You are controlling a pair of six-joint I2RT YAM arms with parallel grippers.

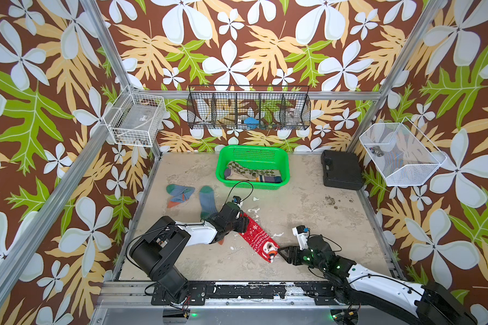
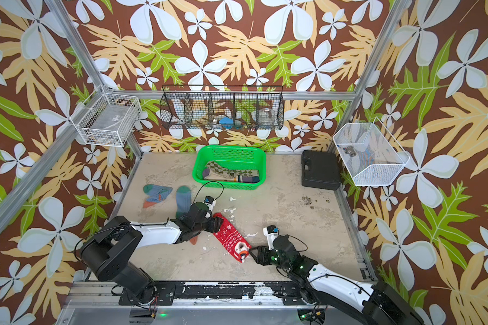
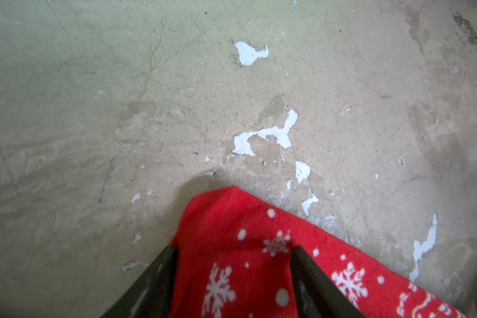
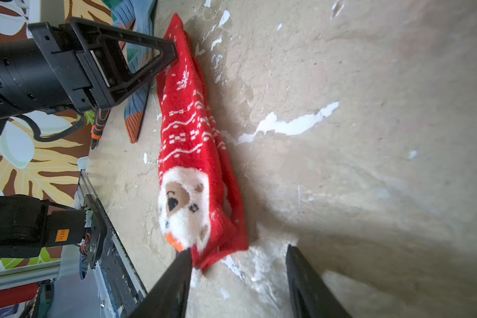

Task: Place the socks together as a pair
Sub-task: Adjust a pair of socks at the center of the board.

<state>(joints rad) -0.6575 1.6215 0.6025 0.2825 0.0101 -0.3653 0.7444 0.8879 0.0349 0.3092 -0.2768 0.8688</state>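
Right, I see the red snowflake socks [image 1: 258, 239] [image 4: 190, 137] lying flat on the bench [image 1: 307, 202], a little toward its front edge, one laid on top of the other and running at a slant. My left gripper [image 1: 245, 222] [image 3: 233, 247] sits over the plain red end, the one farther from the front edge. Its jaws are parted, one finger on each side of a strip of fabric, and they pinch nothing. My right gripper [image 1: 281, 250] [image 4: 238, 249] is at the opposite end, by the fluffy white face with the black nose. Its jaws are apart too, with one fingertip [image 4: 186, 254] touching the edge of the sock and the other over bare bench. Toward the left edge lie two blue-grey socks with green toes, apart from each other: one folded [image 1: 179, 194], one straight [image 1: 208, 201] with its orange cuff partly under my left arm. At the middle of the back edge the green basket [image 1: 223, 168] holds argyle socks [image 1: 245, 170] and striped socks [image 1: 268, 178]. A black case [image 1: 340, 170] sits in the back right corner.
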